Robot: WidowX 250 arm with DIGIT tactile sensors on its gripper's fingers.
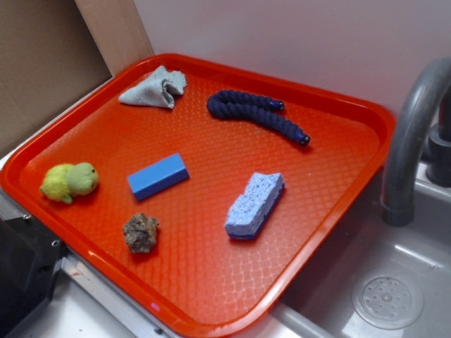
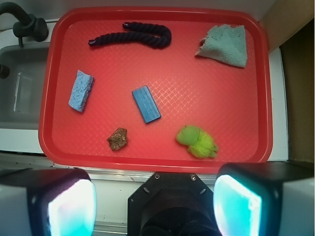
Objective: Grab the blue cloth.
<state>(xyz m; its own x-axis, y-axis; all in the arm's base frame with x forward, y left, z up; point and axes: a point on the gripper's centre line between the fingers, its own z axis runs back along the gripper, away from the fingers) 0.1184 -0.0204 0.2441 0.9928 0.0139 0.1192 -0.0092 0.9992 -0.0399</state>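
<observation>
The blue cloth (image 1: 153,88) (image 2: 225,44) lies crumpled in a far corner of the red tray (image 1: 211,282) (image 2: 162,152), its long axis along the far rim, beside the rope (image 1: 257,113) (image 2: 133,37). The gripper (image 2: 155,206) hangs above the near rim, its fingers (image 2: 71,206) spread wide and holding nothing.

1. The exterior view looked down at a slant across the red tray (image 1: 338,105) from beside one long edge, fairly near, with the sink (image 1: 394,282) at its right.
2. The wrist view looked straight down from high above, past its own finger pads (image 2: 71,206).
3. Both views shared the whole tray (image 2: 162,83), seen from the same long edge.
</observation>
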